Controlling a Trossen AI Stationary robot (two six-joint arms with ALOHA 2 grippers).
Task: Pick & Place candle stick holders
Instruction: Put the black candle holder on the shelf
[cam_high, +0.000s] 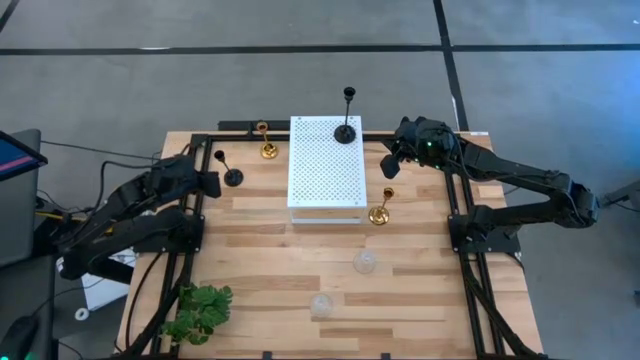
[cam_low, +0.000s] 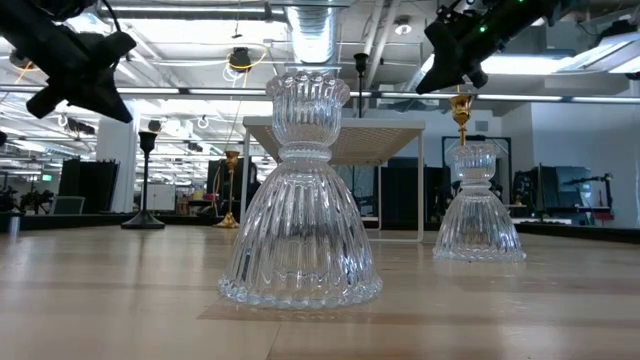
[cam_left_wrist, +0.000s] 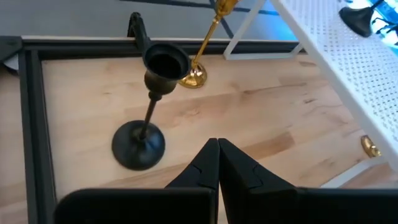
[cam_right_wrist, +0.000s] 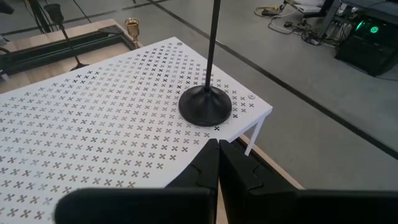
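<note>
One tall black holder (cam_high: 346, 130) stands by its round base (cam_right_wrist: 205, 107) on the far right corner of the white perforated board (cam_high: 325, 175). The other black holder (cam_high: 232, 176) stands on the table left of the board. One gold holder (cam_high: 267, 148) stands by the board's far left corner, and the other (cam_high: 380, 212) by its near right corner. Two clear glass holders (cam_high: 365, 262) (cam_high: 320, 303) stand nearer the front. My left gripper (cam_high: 214, 184) is shut and empty beside the left black holder (cam_left_wrist: 149, 112). My right gripper (cam_high: 389, 166) is shut and empty, right of the board, above the table.
A green leafy plant (cam_high: 200, 312) lies at the near left corner. Black frame rails (cam_high: 198, 230) run along the table's left and right sides and its far edge. Bare wood lies between the board and the glass holders.
</note>
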